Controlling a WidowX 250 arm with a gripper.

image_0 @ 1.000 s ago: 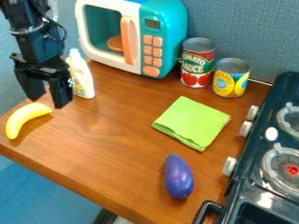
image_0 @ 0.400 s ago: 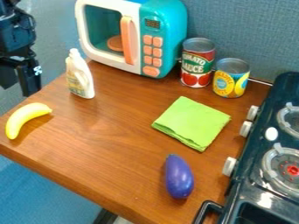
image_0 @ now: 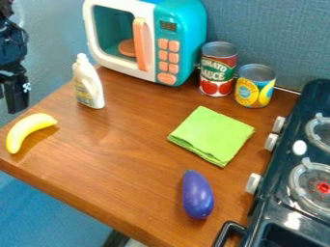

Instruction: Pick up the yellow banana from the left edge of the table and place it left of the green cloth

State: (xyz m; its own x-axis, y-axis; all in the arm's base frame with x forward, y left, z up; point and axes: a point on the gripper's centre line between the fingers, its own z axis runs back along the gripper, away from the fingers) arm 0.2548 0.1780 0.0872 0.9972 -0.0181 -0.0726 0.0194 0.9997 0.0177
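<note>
Upright at the left edge, the black arm (image_0: 11, 46) points its gripper (image_0: 5, 100) down, fingers apart – farther left than before. Near it, one yellow banana (image_0: 27, 130) lies on the wooden table's (image_0: 122, 164) left side. Also: one white bottle (image_0: 89, 86), two cans (image_0: 218, 70), one green cloth (image_0: 211, 135), one purple eggplant (image_0: 198, 195), one toy microwave (image_0: 184, 29), one stove (image_0: 274, 188).

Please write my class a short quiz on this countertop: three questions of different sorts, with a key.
1. True or false: the white bottle stands upright.

2. Multiple choice: which of these lies closest to the toy stove?
A) banana
B) white bottle
C) purple eggplant

3. Fill in the number: beside the toy microwave, there are ____ upright cans.

Key: 1. True; 2. C; 3. two
</note>
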